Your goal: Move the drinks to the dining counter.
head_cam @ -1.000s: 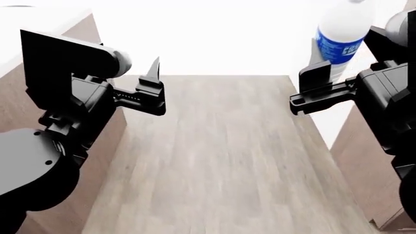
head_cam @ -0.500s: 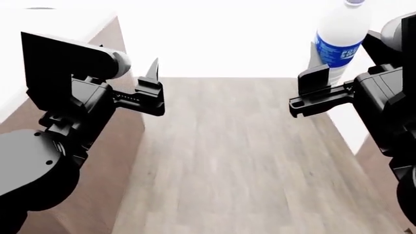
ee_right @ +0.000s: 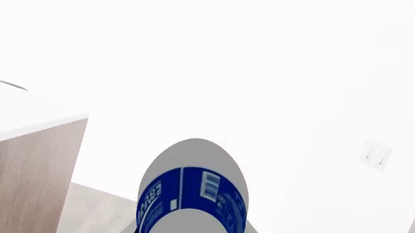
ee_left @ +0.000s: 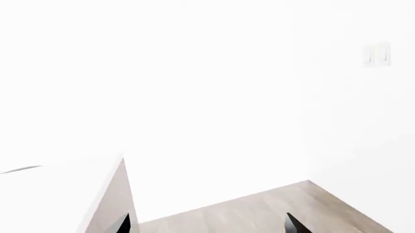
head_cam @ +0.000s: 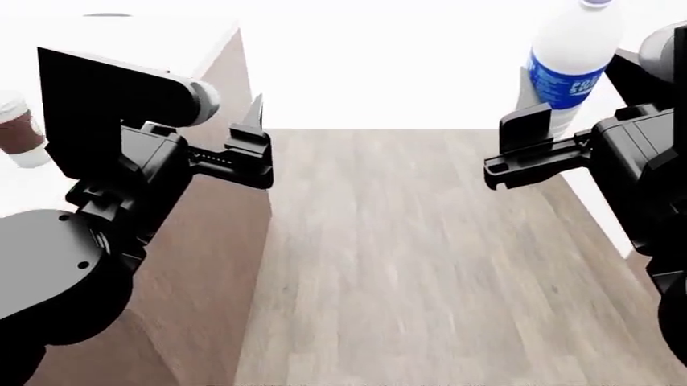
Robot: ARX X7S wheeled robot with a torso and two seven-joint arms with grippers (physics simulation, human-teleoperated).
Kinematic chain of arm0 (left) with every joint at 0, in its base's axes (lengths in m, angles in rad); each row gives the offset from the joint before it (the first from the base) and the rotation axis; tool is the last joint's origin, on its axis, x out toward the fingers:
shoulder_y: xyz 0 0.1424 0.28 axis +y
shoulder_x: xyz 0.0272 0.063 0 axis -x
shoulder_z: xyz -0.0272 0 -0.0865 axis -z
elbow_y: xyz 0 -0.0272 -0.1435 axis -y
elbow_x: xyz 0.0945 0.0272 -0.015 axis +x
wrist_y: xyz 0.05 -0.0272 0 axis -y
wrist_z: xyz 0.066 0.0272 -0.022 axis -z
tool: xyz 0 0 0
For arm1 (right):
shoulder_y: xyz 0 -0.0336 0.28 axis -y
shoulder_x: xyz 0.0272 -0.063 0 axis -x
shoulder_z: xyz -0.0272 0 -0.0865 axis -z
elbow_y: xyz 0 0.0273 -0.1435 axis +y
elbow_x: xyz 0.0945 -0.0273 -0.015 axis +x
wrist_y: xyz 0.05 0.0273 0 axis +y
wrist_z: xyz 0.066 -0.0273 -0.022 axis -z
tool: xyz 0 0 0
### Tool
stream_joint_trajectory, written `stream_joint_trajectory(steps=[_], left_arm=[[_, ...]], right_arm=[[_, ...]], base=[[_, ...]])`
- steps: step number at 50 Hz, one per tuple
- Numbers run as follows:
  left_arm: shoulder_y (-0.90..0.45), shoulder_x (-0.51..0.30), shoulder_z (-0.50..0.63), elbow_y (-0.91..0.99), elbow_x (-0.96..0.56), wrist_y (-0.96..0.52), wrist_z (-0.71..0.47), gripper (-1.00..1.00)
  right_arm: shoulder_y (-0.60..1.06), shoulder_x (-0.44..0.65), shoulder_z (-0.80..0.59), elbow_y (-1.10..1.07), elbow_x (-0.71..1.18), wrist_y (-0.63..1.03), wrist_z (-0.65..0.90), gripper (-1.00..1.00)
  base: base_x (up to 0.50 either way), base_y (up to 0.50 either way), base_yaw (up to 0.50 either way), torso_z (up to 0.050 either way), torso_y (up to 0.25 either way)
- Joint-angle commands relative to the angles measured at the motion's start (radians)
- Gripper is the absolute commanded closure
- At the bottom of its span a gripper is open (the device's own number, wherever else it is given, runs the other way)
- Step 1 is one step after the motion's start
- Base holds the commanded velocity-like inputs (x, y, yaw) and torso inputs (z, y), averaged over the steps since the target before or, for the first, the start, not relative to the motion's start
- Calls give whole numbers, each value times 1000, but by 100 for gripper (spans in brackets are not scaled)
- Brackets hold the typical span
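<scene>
My right gripper (head_cam: pixel 528 138) is shut on the clear plastic bottle with a blue label (head_cam: pixel 569 68) and holds it upright in the air; the bottle fills the lower part of the right wrist view (ee_right: pixel 192 194). My left gripper (head_cam: pixel 253 143) is open and empty, its two fingertips wide apart in the left wrist view (ee_left: pixel 206 225). A brown paper coffee cup with a white lid (head_cam: pixel 18 133) stands on a white counter top (head_cam: pixel 161 40) with a brown wood side, at the far left, partly cut off by the picture's edge beside my left arm. The small carton is out of view.
Wood-plank floor (head_cam: pixel 408 257) runs between the left counter and another white-topped unit (head_cam: pixel 606 213) at the right edge. The left counter's corner also shows in the left wrist view (ee_left: pixel 71 189) and the right wrist view (ee_right: pixel 36 124). A white wall lies ahead.
The view has shifted: the left counter now reaches further into the picture and the coffee cup has come into sight, while the right unit has slid toward the edge. Both grippers keep their poses.
</scene>
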Motion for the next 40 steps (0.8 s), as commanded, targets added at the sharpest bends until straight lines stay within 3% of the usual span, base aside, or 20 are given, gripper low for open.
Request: stream_joint_trajectory(steps=[1,40], left_arm=[[12,-12,-10,6,-6,8,-3,-100],[21,-19,-4,1,4,26,6,-100]], right_arm=[[20,-12,13,9,-12,23,-1,100],[41,-32,14,10,-13,60,7,100]], base=[[-72,500,0,0,0],[-76,500,0,0,0]])
